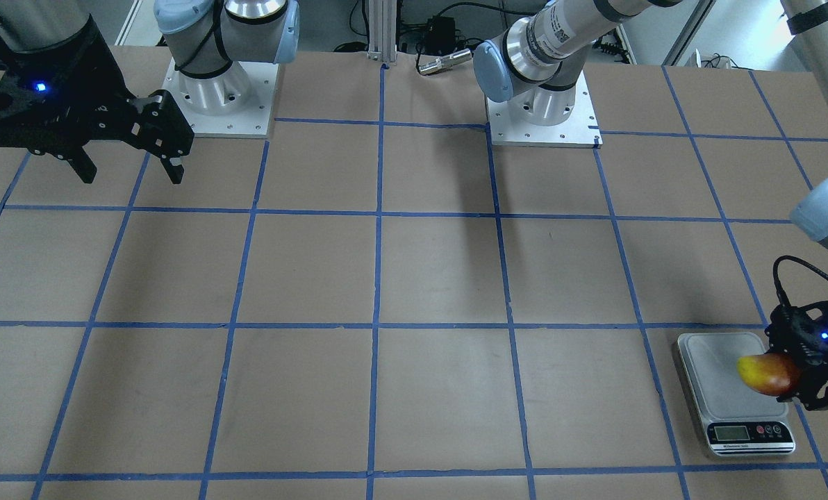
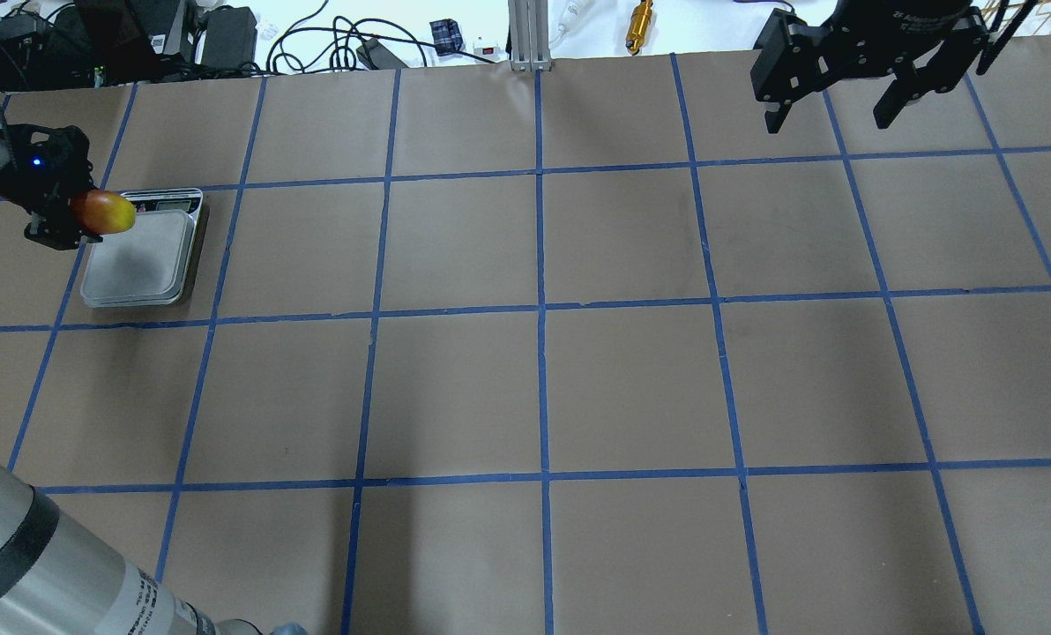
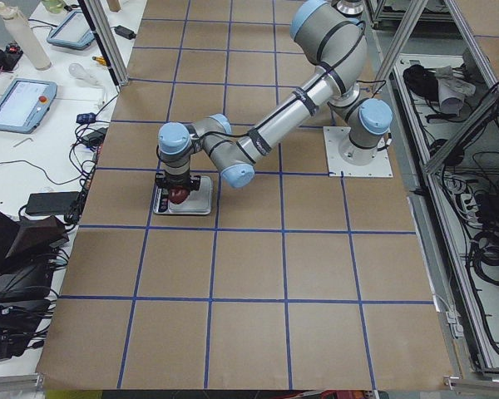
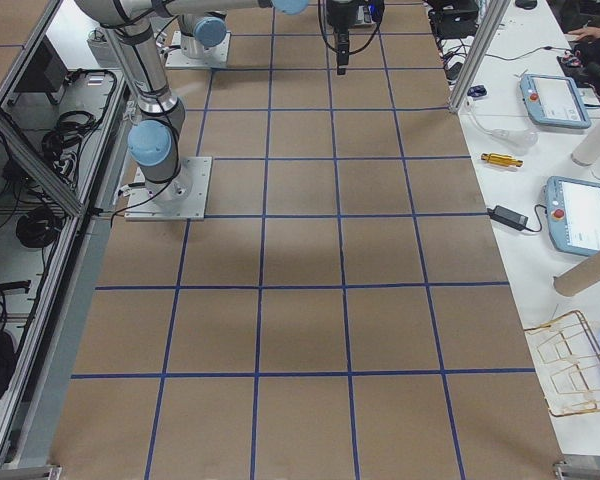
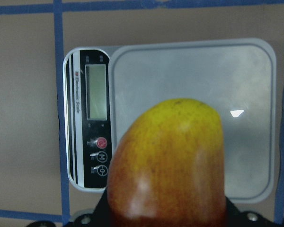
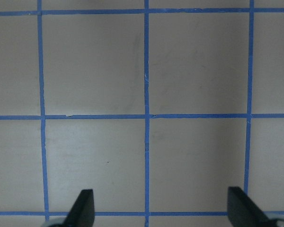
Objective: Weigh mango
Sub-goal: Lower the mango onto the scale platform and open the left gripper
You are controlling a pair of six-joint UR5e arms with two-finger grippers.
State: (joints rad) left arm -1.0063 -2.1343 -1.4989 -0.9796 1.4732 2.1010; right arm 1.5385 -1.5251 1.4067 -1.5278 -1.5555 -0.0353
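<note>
The mango (image 1: 768, 374), yellow at one end and red-orange at the other, is held in my left gripper (image 1: 796, 378), which is shut on it. It hangs above the edge of the grey kitchen scale (image 1: 723, 375) at the table's left end. It shows the same way in the overhead view, mango (image 2: 102, 212) over the scale (image 2: 137, 260), and in the left wrist view, mango (image 5: 168, 165) above the scale's platform (image 5: 246, 118). My right gripper (image 2: 838, 110) is open and empty, high over the far right of the table, fingertips (image 6: 83, 208) apart.
The table is brown paper with a blue tape grid (image 2: 539, 309). The arm bases (image 1: 542, 114) stand on metal plates at the robot's side. Cables and a gold cylinder (image 2: 640, 16) lie beyond the far table edge.
</note>
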